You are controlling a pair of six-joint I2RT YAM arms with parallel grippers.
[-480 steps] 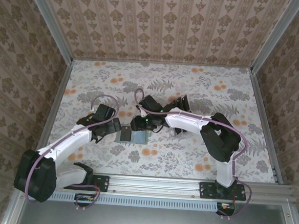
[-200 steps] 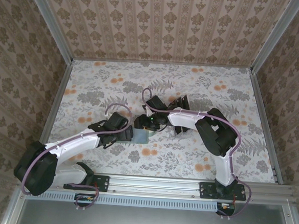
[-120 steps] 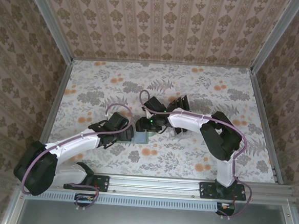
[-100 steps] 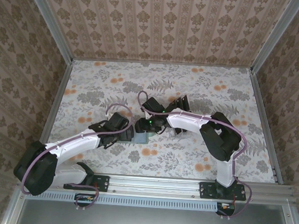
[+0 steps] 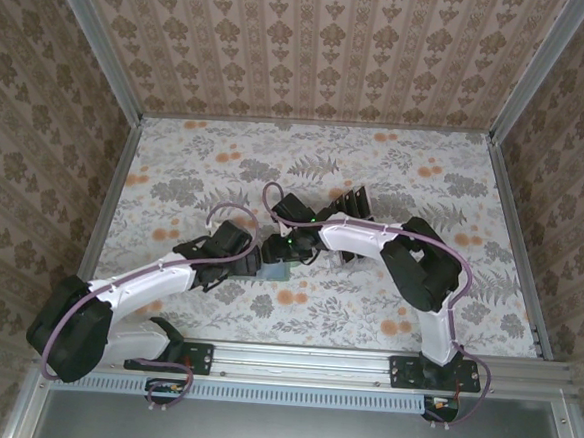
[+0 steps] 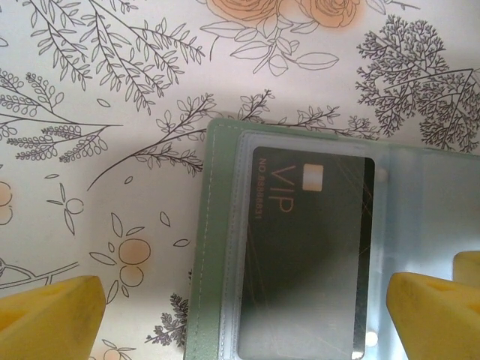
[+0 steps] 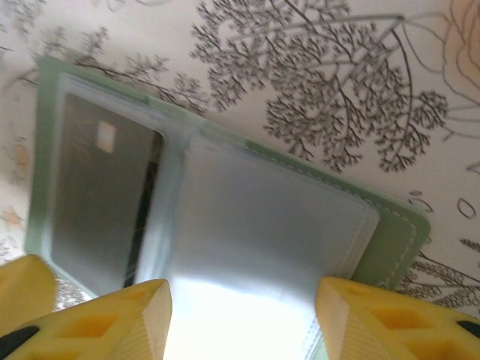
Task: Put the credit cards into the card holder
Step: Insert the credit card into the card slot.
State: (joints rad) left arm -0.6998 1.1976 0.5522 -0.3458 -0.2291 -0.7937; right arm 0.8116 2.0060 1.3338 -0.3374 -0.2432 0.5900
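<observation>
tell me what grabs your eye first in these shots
A grey-green card holder lies open on the flowered table, a black VIP card already in one clear pocket. Bright yellow fingers poke in at the bottom of each wrist view. From above, the left arm and right arm meet over it mid-table.

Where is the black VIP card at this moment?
In the left wrist view, the black VIP card sits inside a clear pocket beside the stitched edge of the green card holder, which lies open on the floral table.
</observation>
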